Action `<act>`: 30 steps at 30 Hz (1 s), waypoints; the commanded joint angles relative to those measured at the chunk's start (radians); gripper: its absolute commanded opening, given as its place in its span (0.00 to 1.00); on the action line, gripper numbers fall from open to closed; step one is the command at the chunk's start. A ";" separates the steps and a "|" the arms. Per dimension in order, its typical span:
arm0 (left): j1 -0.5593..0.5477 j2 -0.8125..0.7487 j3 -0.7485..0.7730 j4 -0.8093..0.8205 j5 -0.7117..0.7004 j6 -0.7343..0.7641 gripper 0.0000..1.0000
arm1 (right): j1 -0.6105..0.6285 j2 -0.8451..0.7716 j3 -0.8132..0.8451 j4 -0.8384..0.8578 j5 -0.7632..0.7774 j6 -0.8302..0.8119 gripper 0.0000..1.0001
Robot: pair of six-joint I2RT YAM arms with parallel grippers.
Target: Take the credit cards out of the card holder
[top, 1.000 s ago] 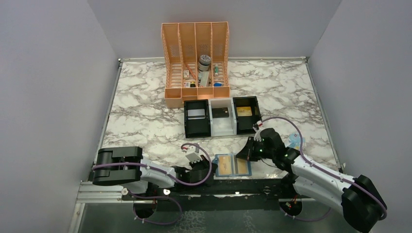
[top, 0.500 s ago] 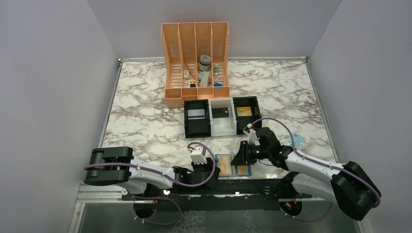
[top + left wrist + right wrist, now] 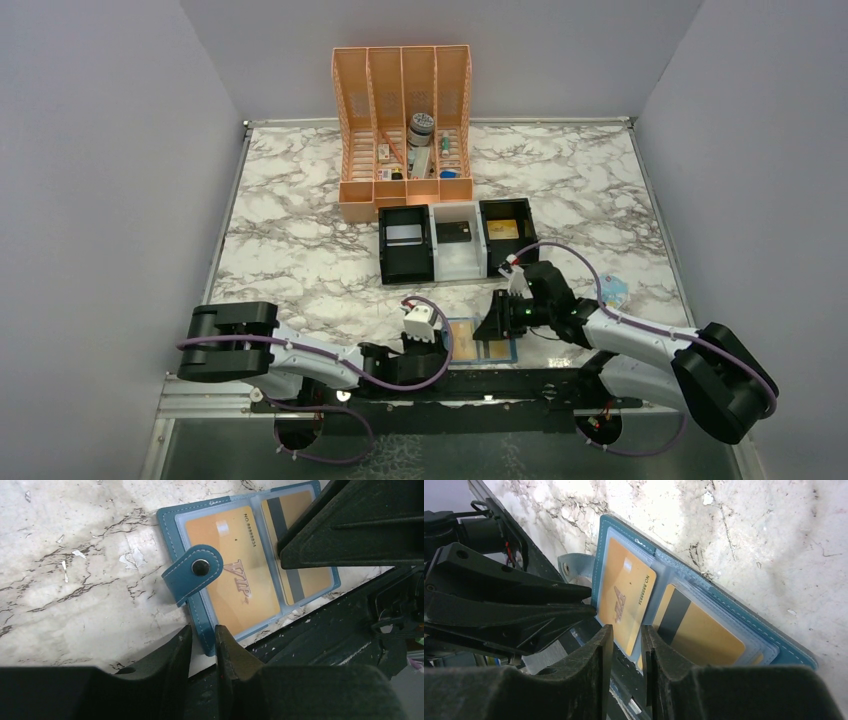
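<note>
Asker: Where do your fingers stand?

Me: My left gripper (image 3: pixel 203 630) has its fingers a narrow slit apart, and the near-left corner of the card holder (image 3: pixel 172 522) shows in the slit. I cannot tell whether the pads pinch it. My right gripper (image 3: pixel 626 627) is parted just as narrowly, with a corner of the VIP card (image 3: pixel 235 580) between the fingers. I cannot tell whether it grips either.

Asker: How much room is there?

Me: Little on the near side. The holder lies at the near lip of the table (image 3: pixel 75 555), just beside the black rail (image 3: pixel 325 630), and my two grippers almost meet over it. To the left and beyond, marble lies open up to the three-compartment tray (image 3: pixel 460 265).

Asker: And your arms?

Me: My left arm (image 3: pixel 310 358) lies low along the near edge and reaches rightward to the holder's left side. My right arm (image 3: pixel 630 335) is folded low and reaches leftward, its wrist tipped down over the right panel.

Asker: And the holder itself?

Me: It lies open and flat, mid-blue with pale stitching, and its snap tab (image 3: pixel 192 572) sticks up and out from the left edge. Each clear pocket holds a gold card: the VIP card on the left, the striped card (image 3: pixel 704 635) on the right with its dark band showing.
</note>
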 commanded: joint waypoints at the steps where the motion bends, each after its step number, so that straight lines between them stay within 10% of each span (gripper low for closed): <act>1: -0.006 0.017 0.025 0.049 0.019 0.059 0.26 | 0.006 0.011 -0.018 0.050 -0.017 -0.002 0.28; 30: 0.005 -0.106 0.045 0.003 -0.015 0.077 0.24 | 0.007 0.010 -0.015 -0.022 0.095 0.014 0.29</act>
